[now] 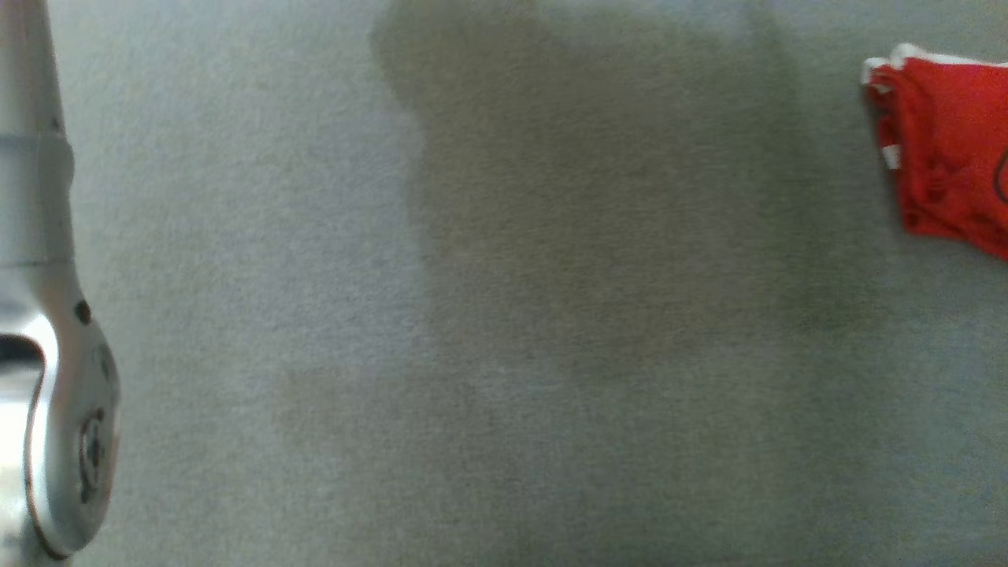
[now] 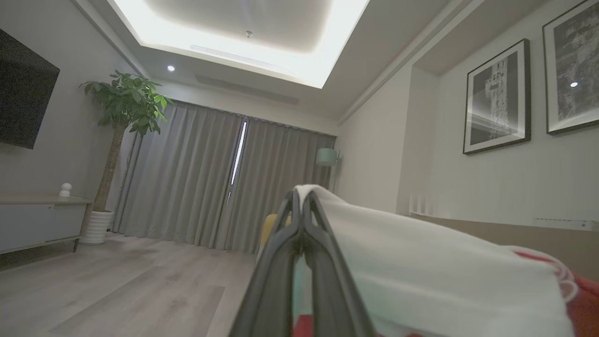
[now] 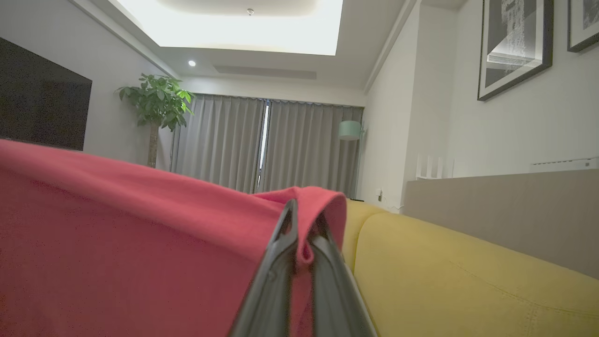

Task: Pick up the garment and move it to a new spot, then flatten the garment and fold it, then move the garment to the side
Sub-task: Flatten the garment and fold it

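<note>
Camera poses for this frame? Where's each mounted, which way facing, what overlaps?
Head view: on the head, facing down at grey fabric surface; pale forearm left edge, red garment right edge.
Left wrist view: on the left wrist, facing curtains across the room; left gripper shut on the garment's white part.
Right wrist view: on the right wrist, facing likewise, yellow sofa alongside; right gripper shut on the garment.
Shared by wrist views: curtains, potted plant, garment.

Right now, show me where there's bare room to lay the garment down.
The grey surface lies bare from the pale forearm at the left across to the red garment at the right edge. Crowded only at those edges.
</note>
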Tool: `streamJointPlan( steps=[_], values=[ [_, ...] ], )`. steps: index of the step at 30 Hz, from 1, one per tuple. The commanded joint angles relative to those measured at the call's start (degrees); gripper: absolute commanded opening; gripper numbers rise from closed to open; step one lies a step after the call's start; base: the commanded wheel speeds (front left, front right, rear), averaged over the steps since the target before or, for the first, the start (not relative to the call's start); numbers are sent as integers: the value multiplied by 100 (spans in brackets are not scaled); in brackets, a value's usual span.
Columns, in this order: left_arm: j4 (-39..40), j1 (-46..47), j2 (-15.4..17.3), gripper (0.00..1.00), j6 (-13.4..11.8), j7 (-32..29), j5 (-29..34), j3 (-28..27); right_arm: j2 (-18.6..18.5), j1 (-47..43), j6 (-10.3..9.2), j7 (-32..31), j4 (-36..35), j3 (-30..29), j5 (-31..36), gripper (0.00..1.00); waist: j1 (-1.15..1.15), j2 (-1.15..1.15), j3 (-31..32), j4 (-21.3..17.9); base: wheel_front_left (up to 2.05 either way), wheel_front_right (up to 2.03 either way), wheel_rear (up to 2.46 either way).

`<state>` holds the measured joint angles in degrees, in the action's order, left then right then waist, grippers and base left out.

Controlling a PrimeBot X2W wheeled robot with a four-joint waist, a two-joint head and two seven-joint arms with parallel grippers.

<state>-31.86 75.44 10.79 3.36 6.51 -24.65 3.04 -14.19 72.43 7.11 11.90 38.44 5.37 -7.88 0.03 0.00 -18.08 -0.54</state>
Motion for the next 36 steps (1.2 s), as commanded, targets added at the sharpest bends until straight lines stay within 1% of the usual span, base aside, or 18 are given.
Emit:
streamJointPlan(
  steps=[1, 5, 9, 10, 14, 17, 19, 22, 26, 29, 33, 36],
  values=[
    [-216, 209, 375, 0, 76, 184, 67, -77, 92, 176, 37, 147, 262, 18, 98, 0, -3, 0, -234, 223, 0, 0, 0],
    [-834, 59, 303, 0, 234, 447, 31, 76, 118, 28, 37, 253, 982, 261, 117, 0, -3, 0, -290, 350, 0, 0, 0],
    [-1261, -550, 160, 0, 346, 589, -32, 320, 69, -490, 37, 275, 1625, 688, -45, 0, -3, 0, -229, 460, 0, 0, 0],
    [-1261, -550, 160, 0, 346, 589, -32, 320, 69, -490, 37, 275, 1625, 688, -45, 0, -3, 0, -229, 460, 0, 0, 0],
    [-1477, -1388, 133, 0, 394, 680, -99, 583, -8, -1020, 37, 78, 2120, 1258, -377, 0, -3, 0, -70, 508, 0, 0, 0],
    [-1504, -2030, 129, 0, 407, 713, -193, 771, -110, -1377, 37, -145, 2221, 1725, -732, 0, -3, 0, 113, 521, 0, 0, 0],
    [-1411, -2450, 156, 0, 409, 714, -276, 961, -221, -1611, 37, -293, 2156, 2076, -977, 0, -3, 0, 250, 509, 0, 0, 0],
    [-1150, -3080, 282, 0, 411, 682, -408, 1254, -441, -1969, 37, -545, 1938, 2586, -1375, 0, -3, 0, 493, 480, 0, 0, 0],
    [-631, -3859, 538, 0, 412, 580, -493, 1573, -800, -2444, 37, -921, 1433, 3201, -2000, 0, -3, 0, 821, 433, 0, 0, 0],
    [-166, -4397, 708, 0, 395, 479, -528, 1628, -1128, -2792, 37, -1175, 996, 3566, -2444, 0, -3, 0, 1049, 412, 0, 0, 0],
    [567, -5113, 882, 0, 250, 260, -571, 1662, -1537, -3217, 37, -1460, 413, 3922, -2956, 0, -3, 0, 1281, 384, 0, 0, 0],
    [1165, -5628, 961, 0, 83, 73, -631, 1667, -1814, -3526, 37, -1628, 20, 4064, -3292, 0, -3, 0, 1422, 386, 0, 0, 0]
  ],
)
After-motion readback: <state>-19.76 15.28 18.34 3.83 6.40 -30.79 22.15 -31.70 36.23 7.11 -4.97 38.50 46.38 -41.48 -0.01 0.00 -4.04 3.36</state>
